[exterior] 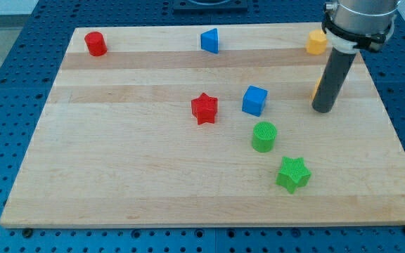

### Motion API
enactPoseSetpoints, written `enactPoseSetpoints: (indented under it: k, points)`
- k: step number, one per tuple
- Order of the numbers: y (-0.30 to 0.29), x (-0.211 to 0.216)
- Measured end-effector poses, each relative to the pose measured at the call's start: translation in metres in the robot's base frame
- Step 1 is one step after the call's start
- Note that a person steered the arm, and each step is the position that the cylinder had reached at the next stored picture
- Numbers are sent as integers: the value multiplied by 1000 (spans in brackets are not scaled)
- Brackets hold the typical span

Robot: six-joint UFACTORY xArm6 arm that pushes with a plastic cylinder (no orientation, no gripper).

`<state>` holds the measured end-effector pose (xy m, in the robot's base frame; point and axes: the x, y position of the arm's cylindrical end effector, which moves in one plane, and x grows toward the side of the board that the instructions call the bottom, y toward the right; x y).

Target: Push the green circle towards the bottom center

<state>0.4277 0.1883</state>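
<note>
The green circle is a short cylinder standing right of the board's middle. My tip rests on the board to the upper right of it, well apart, with the rod rising to the view's top right. A green star lies just below and right of the green circle. A blue cube sits just above the green circle.
A red star lies left of the blue cube. A red cylinder stands at top left, a blue triangle-like block at top centre, an orange block at top right. A second orange block peeks out behind the rod. The wooden board sits on a blue pegboard.
</note>
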Motion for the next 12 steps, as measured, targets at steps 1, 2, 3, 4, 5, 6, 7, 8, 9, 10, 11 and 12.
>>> enactPoseSetpoints:
  k: [1, 2, 3, 4, 5, 6, 7, 8, 9, 10, 11, 12]
  points:
    - [-1, 0]
    - [-35, -3]
    - [-61, -4]
    - [-62, -5]
    - [-62, -5]
    - [-62, -10]
    - [-63, -8]
    - [-78, 37]
    - [-79, 40]
    - [-118, 47]
    - [-143, 56]
    - [-151, 58]
